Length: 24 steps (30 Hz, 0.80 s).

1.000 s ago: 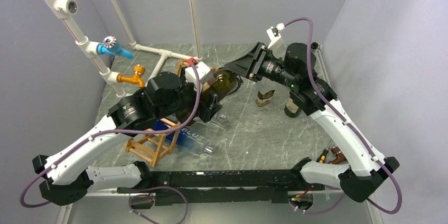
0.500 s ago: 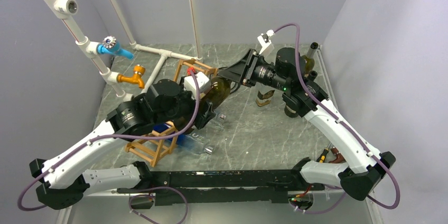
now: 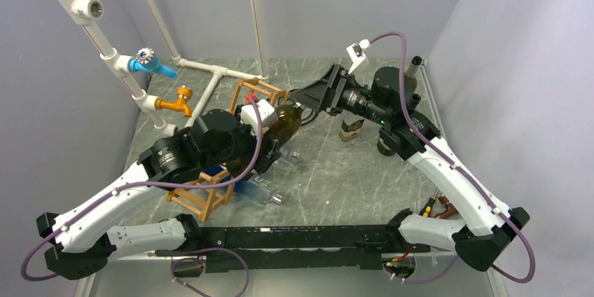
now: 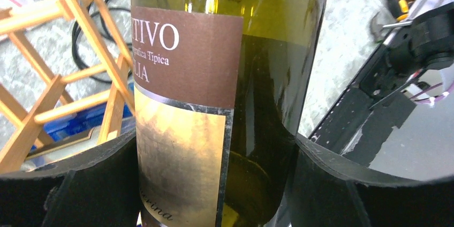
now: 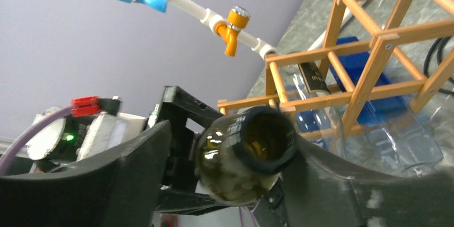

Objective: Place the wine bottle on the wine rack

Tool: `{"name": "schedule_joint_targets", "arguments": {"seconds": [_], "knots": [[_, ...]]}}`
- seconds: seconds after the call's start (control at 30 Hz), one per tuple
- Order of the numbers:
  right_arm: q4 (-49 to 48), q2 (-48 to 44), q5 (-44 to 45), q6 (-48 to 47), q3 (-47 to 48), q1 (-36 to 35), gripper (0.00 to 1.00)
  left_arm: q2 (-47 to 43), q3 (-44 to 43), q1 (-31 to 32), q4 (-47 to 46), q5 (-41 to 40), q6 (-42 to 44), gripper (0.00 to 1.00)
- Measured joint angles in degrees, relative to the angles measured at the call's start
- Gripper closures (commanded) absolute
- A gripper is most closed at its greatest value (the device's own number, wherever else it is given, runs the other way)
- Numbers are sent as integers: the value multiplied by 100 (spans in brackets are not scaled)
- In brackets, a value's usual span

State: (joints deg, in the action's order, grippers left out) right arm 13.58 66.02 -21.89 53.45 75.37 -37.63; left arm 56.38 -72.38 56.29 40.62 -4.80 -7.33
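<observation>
**Tabletop and enclosure, left to right.** Plain lilac-grey walls close in a grey marbled tabletop [image 3: 329, 171]. At far left, white pipes [image 3: 84, 13] descend the wall, carrying a blue valve [image 3: 149, 64] and an orange tap [image 3: 179, 101]. The wine rack [image 3: 199, 197] sits on the tabletop, partly under my left arm. A clear plastic bottle [image 3: 258, 188] with a blue label lies by it. At centre, my left gripper [image 4: 214, 141] has its jaws closed on the labelled body of the wine bottle [image 4: 251, 50], which is beside the rack and in none of its cells. My right gripper [image 5: 235, 141] faces the bottle's mouth with its jaws parted around it, and a gap shows on one side. Further right, dark bottles [image 3: 350, 130] stand on the tabletop. Hand tools [image 3: 429, 205] lie near the right front corner.
</observation>
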Motion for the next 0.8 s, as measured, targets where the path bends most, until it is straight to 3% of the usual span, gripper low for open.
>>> {"name": "schedule_joint_targets", "arguments": {"seconds": [0.1, 0.33, 0.6, 0.8], "knots": [[-31, -192, 149, -411, -37, 11, 1, -28, 111, -13, 164, -146, -42, 100], [297, -35, 378, -1600, 142, 11, 0, -269, 302, -13, 507, -551, -302, 100], [1528, 31, 1250, -4118, 621, -48, 0, -518, 238, -13, 1051, -769, -468, 100], [1655, 57, 2828, -6061, 815, -1187, 0, -540, 31, -13, 1300, -745, -590, 100]]}}
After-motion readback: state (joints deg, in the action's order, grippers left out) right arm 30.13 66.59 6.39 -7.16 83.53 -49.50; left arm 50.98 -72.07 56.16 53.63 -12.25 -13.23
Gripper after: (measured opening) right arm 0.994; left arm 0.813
